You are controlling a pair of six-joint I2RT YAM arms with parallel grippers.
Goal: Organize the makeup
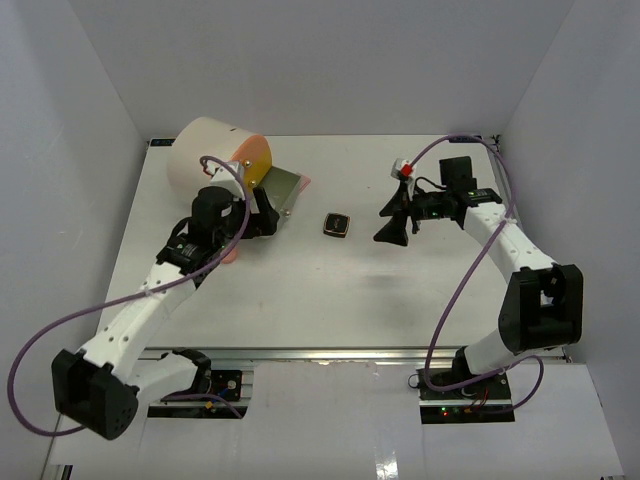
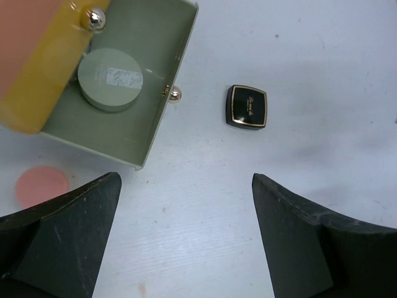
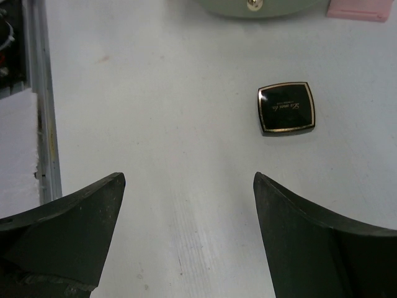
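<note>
A black square compact with a gold rim (image 1: pixel 337 224) lies flat on the white table between my two grippers, also in the left wrist view (image 2: pixel 247 106) and the right wrist view (image 3: pixel 286 107). A round grey-green jar (image 2: pixel 110 79) sits inside the open grey-green drawer (image 2: pixel 162 93). A pink pad (image 2: pixel 41 186) lies on the table beside the drawer. My left gripper (image 2: pixel 185 180) is open and empty just in front of the drawer (image 1: pixel 283 188). My right gripper (image 3: pixel 189 177) is open and empty, right of the compact. No other makeup shows.
The large cream cylinder (image 1: pixel 210 150) with an orange-yellow drawer front (image 1: pixel 256 155) lies at the back left. A pink flat piece (image 3: pixel 360 9) lies by the drawer's far side. A metal rail (image 3: pixel 43 112) runs along the table's edge.
</note>
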